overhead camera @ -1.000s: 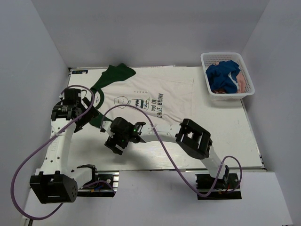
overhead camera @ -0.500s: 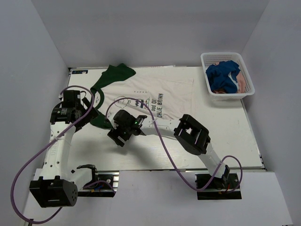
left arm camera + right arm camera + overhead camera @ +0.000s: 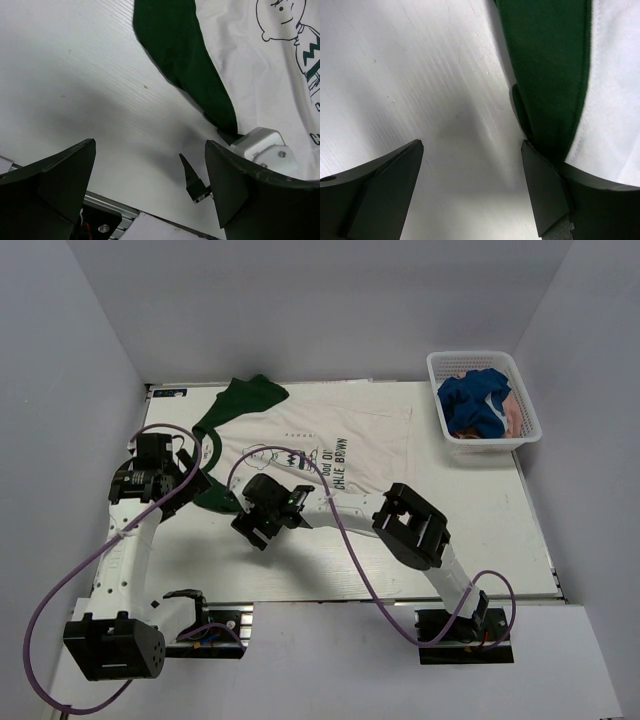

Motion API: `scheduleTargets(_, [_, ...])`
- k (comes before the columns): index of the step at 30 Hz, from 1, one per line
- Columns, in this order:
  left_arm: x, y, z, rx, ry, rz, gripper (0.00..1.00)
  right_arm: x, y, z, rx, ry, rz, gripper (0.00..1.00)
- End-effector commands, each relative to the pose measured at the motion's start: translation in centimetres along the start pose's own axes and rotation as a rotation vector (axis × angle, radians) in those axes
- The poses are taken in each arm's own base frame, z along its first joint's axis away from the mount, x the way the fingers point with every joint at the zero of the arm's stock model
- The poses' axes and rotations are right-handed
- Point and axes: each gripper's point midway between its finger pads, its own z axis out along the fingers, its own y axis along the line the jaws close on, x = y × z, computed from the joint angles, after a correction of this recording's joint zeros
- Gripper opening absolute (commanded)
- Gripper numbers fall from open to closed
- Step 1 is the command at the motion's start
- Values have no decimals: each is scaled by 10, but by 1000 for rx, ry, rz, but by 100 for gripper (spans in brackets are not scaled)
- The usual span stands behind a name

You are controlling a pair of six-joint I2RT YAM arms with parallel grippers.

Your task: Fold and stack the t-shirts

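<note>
Right gripper (image 3: 472, 145), fingers spread: open table (image 3: 410, 75) ahead and to its left, green sleeve (image 3: 550, 60) meets its right finger. Left gripper (image 3: 150, 150), spread too: right gripper's tip crowds its front-right.

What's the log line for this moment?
cream shirt flat, unfolded | left fingers open | right fingers open | both by green sleeve | blue shirt, pink shirt in basket
</note>
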Motion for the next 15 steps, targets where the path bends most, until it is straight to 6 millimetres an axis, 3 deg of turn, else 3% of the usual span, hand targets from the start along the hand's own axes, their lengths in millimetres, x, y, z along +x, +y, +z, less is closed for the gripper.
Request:
scheduleTargets(1, [2,-1,5,15,2,6,100,-28,-8,-31,43,-83,19,85])
scheduleTargets(4, [4,-2,6,24,5,6,100,-29,-15,-32,77,-95,24,85])
scheduleTargets(10, [13,0,15,15,36,9,100,-13,-22,-10,82,-38,46,85])
scheduleTargets(13, [13,0,17,10,44,10,100,-2,-25,2,75,-6,55,78])
scheduleTargets(15, [13,0,17,10,44,10,100,2,-25,7,64,4,52,67])
